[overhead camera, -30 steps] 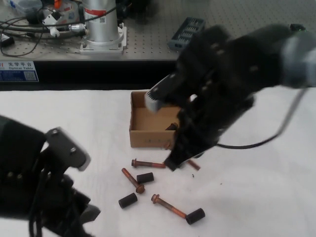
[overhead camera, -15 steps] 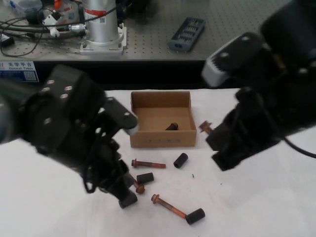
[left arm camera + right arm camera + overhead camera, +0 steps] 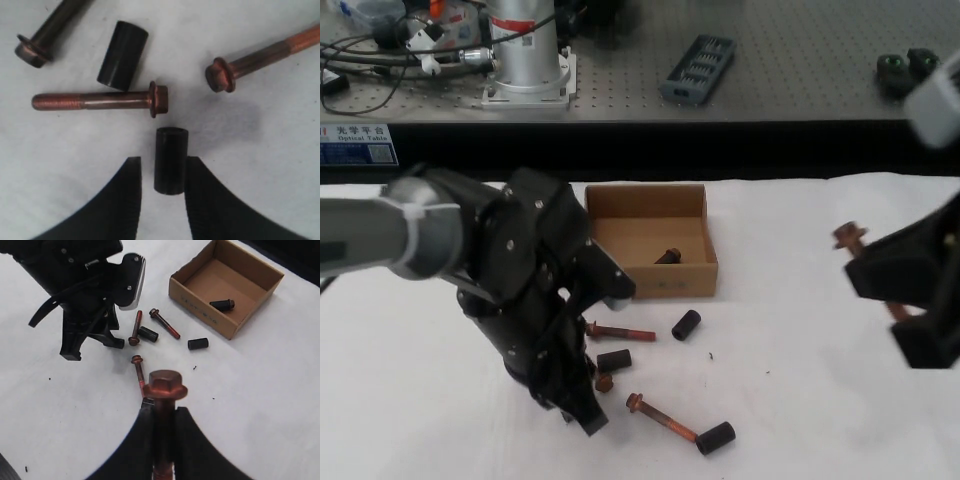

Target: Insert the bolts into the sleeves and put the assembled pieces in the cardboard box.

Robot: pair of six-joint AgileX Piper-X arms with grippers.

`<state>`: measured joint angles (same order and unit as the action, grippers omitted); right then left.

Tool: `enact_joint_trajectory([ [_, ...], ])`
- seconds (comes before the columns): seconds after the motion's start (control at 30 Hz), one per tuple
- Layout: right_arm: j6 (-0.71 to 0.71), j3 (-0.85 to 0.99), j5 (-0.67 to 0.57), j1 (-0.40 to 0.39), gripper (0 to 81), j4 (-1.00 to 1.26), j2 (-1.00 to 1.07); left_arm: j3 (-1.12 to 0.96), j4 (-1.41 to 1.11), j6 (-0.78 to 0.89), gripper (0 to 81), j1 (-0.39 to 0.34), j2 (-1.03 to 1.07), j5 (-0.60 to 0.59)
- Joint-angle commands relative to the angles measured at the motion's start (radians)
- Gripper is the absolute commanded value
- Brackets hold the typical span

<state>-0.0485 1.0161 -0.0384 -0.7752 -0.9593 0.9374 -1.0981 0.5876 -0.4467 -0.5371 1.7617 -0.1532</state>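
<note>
A white cloth [image 3: 770, 420] is laid as the working surface, with open room left at 3 o'clock of the cardboard box [image 3: 695, 280]. Coppery, flange-headed bolts [image 3: 620, 332] and smooth black cylindrical sleeves [image 3: 686, 325] are scattered at 6 o'clock of the box; one assembled piece [image 3: 667, 256] is seen inside. One sleeve [image 3: 171, 145] is straddled by the left gripper [image 3: 162, 162], fingers spread, not clamped. A bolt [image 3: 167, 385] is clenched by its shank in the right gripper [image 3: 162, 422], well off at 3 o'clock

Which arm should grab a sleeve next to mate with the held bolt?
Left. The left gripper, open, sits low over the cloth with a black sleeve between its fingers. The right gripper is shut on a bolt, raised off to one side.
</note>
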Motion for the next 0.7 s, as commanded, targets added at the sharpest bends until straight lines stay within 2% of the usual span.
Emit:
enact_joint_trajectory([
  [0.0,0.011,-0.004,0.033,0.007,3.5,-0.017,-0.068,-0.011,0.018,-0.041,22.1,-0.011,0.028,0.014],
  [0.57,0.056,-0.004,0.052,0.007,3.5,-0.037,-0.091,-0.011,-0.027,-0.062,22.1,-0.018,0.090,0.010],
  [0.67,0.056,-0.004,0.052,0.007,3.5,-0.037,-0.091,-0.011,-0.027,-0.062,17.5,-0.018,0.088,0.010],
])
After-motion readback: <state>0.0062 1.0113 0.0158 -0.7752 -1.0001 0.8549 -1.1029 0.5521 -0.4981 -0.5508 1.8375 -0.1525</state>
